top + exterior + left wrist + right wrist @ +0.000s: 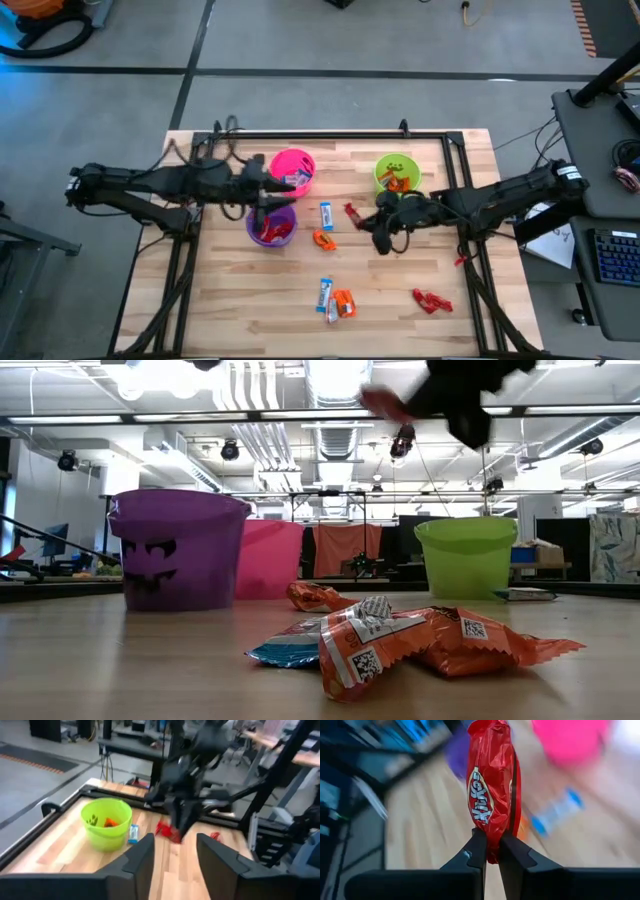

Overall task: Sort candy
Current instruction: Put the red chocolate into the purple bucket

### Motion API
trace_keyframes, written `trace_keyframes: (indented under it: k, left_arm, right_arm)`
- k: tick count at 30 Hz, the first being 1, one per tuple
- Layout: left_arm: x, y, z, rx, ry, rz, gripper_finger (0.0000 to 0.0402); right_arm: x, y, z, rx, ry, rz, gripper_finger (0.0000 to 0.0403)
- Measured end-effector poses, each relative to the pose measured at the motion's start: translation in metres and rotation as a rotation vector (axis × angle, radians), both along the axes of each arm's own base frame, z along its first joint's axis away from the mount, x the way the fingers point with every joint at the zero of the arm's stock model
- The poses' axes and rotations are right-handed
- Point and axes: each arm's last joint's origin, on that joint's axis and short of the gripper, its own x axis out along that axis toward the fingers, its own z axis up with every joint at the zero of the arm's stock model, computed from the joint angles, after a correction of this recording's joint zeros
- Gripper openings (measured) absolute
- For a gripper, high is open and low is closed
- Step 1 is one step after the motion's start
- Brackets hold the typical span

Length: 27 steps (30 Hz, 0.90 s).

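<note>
My right gripper [366, 217] hovers over the table's middle, shut on a shiny red candy [491, 790]. The low view shows that gripper [452, 398] high above the table. My left gripper [175, 854] is open and touches nothing; it hangs between the pink cup [292, 170] and the purple cup [271, 225]. Loose sweets lie flat on the wood: a blue-and-white bar [326, 214], an orange one [323, 240], a blue bar and an orange one together [335, 300], and a red one [431, 300]. My right gripper pinches the red candy between its two fingers [476, 851] by one end [492, 847]. The fingers point roughly level toward the table's left side. The rest of the wrapper [383, 402] sticks out past the fingertips, lifted clear of the table.
The green cup [396, 172] stands at the far right and holds orange candy; the pink cup holds a blue bar, the purple cup red sweets. A dark metal frame [330, 134] rims the table. Bare wood lies along the near left part [240, 310].
</note>
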Motion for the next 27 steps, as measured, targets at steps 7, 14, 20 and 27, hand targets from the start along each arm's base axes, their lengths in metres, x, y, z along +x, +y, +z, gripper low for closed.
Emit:
trace_keyframes:
  k: [7,14,20,27]
  left_arm:
    - [0.036,-0.004,-0.019,0.012,0.013,-0.022,0.0186]
    - [0.050,-0.009,-0.022,-0.012,-0.039,-0.104,0.0196]
    - [0.052,-0.010,-0.020,-0.019,-0.073,-0.133,0.0197]
    - [0.049,-0.009,-0.016,0.010,-0.091,-0.139,0.0165]
  right_arm:
    - [0.031,0.013,0.027,-0.257,-0.136,0.029,0.0028]
    - [0.055,0.020,0.054,-0.443,-0.160,0.030,0.0028]
    - [0.070,0.024,0.065,-0.552,-0.148,0.062,0.0028]
    - [0.077,0.025,0.059,-0.559,-0.112,0.075,0.0028]
